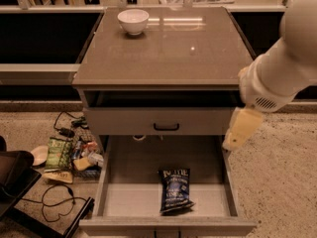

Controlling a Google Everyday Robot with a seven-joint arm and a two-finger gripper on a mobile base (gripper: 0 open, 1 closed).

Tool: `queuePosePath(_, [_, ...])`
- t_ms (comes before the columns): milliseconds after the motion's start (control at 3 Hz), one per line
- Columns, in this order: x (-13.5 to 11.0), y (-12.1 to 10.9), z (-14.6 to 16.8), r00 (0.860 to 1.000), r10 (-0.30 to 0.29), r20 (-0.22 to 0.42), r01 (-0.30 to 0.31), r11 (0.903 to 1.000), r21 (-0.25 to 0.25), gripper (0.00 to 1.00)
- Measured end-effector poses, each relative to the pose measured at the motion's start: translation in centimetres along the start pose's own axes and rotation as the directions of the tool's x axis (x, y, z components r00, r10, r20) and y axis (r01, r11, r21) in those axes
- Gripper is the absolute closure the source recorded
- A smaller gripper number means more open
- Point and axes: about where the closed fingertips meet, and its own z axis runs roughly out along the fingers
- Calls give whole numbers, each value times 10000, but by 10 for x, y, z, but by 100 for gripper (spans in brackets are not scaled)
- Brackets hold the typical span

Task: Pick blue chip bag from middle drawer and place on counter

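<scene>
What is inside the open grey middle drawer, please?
One small dark blue chip bag lies on the pale floor of the wide grey middle drawer. Its back part is hidden under the cabinet. The pale gripper hangs near its right wall.

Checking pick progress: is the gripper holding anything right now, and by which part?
Nothing is held. The gripper hangs at the right edge of the middle drawer, while the blue chip bag lies untouched on its floor.

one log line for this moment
phase: pre-grasp | gripper: above right wall of middle drawer | blue chip bag: on drawer floor near front, untouched | counter: holds white bowl
</scene>
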Motion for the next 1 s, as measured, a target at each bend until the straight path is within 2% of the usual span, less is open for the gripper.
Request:
queuePosePath(333, [-8,4,47,9996,-215,207,205,9987,469,0])
queuePosePath(667, [-5,14,96,9991,28,416,-50,9986,535,0])
queuePosePath(1000, [11,39,155,9967,683,447,-685,9976,40,0])
